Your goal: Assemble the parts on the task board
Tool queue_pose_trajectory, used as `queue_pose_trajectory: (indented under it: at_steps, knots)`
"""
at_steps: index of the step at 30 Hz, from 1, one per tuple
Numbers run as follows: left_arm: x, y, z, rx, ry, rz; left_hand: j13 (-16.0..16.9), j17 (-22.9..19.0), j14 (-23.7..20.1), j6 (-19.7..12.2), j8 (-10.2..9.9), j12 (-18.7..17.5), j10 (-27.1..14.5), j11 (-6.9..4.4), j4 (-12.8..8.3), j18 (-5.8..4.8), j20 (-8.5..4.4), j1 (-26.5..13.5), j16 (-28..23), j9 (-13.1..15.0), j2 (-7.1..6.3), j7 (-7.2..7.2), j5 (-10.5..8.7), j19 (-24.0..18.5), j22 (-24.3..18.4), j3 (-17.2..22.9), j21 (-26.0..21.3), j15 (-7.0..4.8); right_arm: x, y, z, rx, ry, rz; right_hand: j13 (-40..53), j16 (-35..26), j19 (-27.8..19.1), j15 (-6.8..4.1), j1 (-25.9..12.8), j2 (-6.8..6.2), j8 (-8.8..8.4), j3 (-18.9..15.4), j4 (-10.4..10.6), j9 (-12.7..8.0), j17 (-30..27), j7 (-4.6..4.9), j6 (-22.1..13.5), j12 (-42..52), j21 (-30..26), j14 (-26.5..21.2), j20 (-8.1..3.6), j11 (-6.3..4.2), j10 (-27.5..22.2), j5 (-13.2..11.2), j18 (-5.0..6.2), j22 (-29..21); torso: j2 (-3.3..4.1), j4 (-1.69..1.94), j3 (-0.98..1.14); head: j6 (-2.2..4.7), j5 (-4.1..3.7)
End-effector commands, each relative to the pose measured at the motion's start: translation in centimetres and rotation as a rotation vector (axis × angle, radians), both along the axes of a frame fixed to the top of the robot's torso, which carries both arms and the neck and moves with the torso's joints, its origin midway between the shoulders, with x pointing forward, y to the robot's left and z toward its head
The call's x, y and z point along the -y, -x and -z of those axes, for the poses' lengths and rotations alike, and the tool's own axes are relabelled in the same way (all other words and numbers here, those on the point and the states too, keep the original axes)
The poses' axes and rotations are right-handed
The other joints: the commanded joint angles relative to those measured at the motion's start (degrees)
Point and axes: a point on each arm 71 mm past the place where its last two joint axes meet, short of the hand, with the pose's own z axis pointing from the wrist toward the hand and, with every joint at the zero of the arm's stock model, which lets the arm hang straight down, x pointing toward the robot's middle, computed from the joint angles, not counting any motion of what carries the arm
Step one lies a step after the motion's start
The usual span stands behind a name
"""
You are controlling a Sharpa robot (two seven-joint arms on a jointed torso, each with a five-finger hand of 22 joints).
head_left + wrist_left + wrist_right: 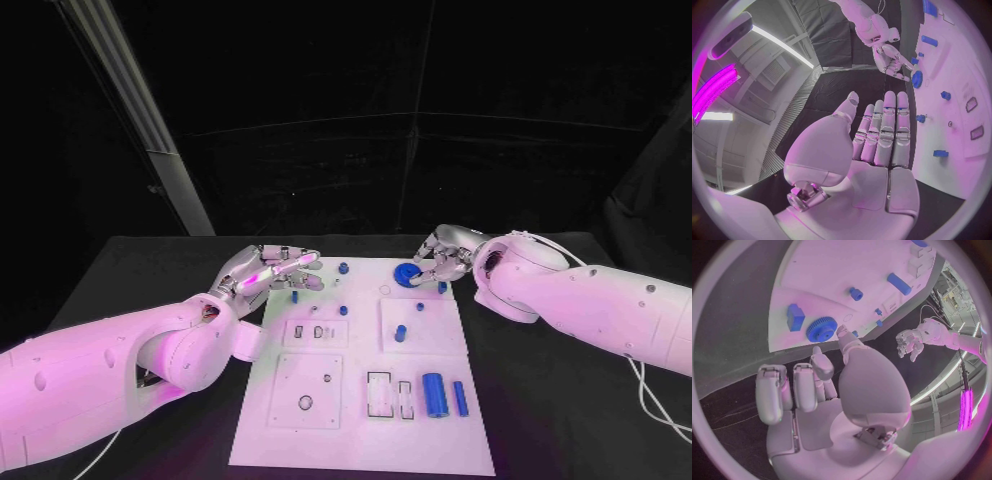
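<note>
On the black table (159, 270) lies the white task board (361, 400). A blue gear (405, 272) sits at its far edge, beside the right hand (440, 262), fingers curled and empty. The left hand (274, 268), fingers straight and empty, hovers at its far left corner. Two blue bars (446, 396) lie near a recessed slot (379, 394).

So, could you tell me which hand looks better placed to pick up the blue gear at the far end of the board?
Probably the right hand: it hovers with curled fingers right beside the blue gear. The left hand, open, sits at the task board's opposite edge.
</note>
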Motion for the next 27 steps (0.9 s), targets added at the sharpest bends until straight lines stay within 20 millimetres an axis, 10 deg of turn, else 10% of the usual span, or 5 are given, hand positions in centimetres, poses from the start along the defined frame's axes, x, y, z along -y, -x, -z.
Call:
queue_pose_trajectory:
  at_steps: [1, 27]
  knots:
    - [0.2, 0.0, -0.1, 0.005, 0.006, 0.018, -0.08, 0.07, 0.09, 0.34, -0.27, -0.19, 0.21, 0.00, -0.35, 0.65, -0.11, 0.52, -0.16, -0.08, 0.04, 0.02, -0.12, 0.10, -0.06, 0.04, -0.06, 0.17, 0.0, -0.3, 0.3, -0.035, 0.042, 0.025, 1.07, 0.36, 4.57, 0.31, 0.89, 0.15, -0.11, 0.24, 0.47, -0.01, 0.58, 0.03, -0.38, 0.94, 0.30, 2.87, 0.30, 0.02, 0.50, 0.21, -1.18, 12.84, 0.05, 0.20, -0.06, -0.19, -0.03]
    - [0.2, -0.1, 0.1, -0.002, 0.004, 0.023, -0.10, 0.09, 0.02, 0.42, -0.39, -0.35, 0.32, -0.02, -0.52, 0.65, -0.08, 0.59, -0.37, -0.08, 0.21, -0.02, -0.08, 0.01, -0.14, 0.05, -0.13, 0.19, -1.8, -0.6, 0.2, 0.016, 0.125, -0.013, 13.34, 2.61, 5.92, 0.30, 2.76, 2.75, 0.18, 1.44, -1.92, 0.22, 5.41, -0.17, 1.50, 12.31, 1.12, 3.57, 0.29, -0.13, 5.19, 0.56, -1.69, 15.03, 0.01, 0.13, -0.12, -0.74, 0.01]
